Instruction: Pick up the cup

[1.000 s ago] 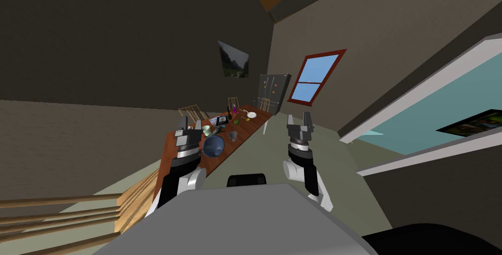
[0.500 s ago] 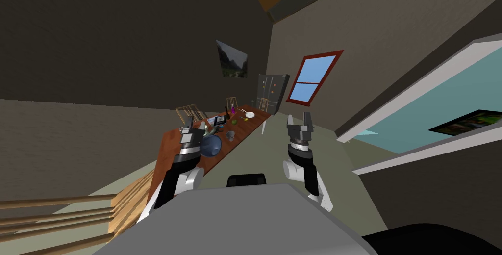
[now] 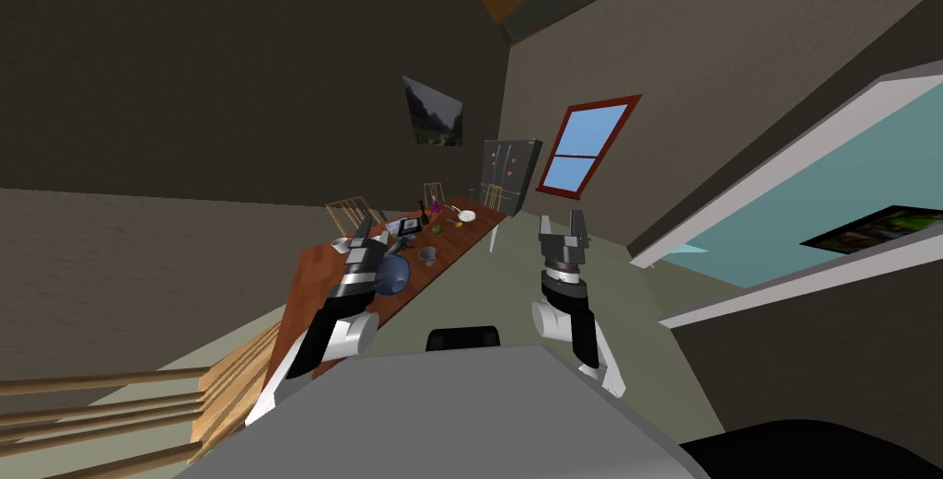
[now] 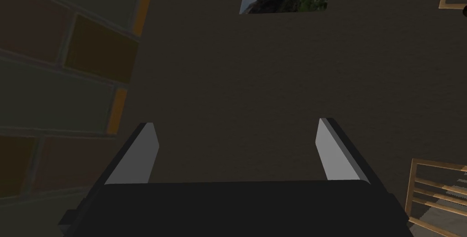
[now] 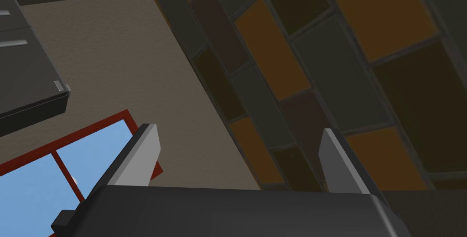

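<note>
Left fingers (image 4: 145, 153) spread by table (image 3: 458, 241), grey cup (image 3: 427, 253) on it, right fingers (image 5: 140, 156) spread

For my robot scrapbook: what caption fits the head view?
Open left gripper over the brown table by the blue bowl, grey cup untouched, right gripper open.

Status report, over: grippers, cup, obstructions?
Left gripper open, right gripper open. Grey cup on table, ungrasped. Blue bowl close beside it.
</note>
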`<state>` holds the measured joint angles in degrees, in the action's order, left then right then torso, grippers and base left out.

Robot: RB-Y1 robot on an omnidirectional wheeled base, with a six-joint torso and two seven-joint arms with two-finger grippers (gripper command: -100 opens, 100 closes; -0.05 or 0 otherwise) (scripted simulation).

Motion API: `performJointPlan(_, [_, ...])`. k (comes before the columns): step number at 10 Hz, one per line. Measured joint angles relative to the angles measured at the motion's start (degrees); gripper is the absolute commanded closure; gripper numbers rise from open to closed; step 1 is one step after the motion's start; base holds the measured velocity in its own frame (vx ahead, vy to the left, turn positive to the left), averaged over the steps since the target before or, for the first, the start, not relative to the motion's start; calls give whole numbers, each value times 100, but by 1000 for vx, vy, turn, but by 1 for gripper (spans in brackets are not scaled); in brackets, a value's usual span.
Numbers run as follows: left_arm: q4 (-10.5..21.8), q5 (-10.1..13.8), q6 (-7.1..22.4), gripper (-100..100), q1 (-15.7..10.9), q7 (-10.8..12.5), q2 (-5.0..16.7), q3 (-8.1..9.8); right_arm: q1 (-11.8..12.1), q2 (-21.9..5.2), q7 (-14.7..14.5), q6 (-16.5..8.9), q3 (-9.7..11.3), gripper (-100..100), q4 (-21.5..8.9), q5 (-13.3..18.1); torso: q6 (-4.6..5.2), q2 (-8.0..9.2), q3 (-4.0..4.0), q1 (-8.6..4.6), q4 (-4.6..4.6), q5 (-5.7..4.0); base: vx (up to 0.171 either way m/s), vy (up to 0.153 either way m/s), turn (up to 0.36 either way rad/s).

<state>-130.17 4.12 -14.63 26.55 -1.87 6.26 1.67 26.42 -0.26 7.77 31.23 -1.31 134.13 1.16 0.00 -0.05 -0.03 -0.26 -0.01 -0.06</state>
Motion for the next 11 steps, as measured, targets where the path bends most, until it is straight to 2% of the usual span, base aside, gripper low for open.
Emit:
performJointPlan(6, [193,111,767,-100,-140,35,237,144,0,0,0,0,0,0,0,0,0,-4,-2,8,-1,2,23,-47,0])
performJointPlan(11, [416,253,1613,-100,-412,62,457,347,0,0,0,0,0,0,0,0,0,-7,-5,9,-2,2,30,-48,4])
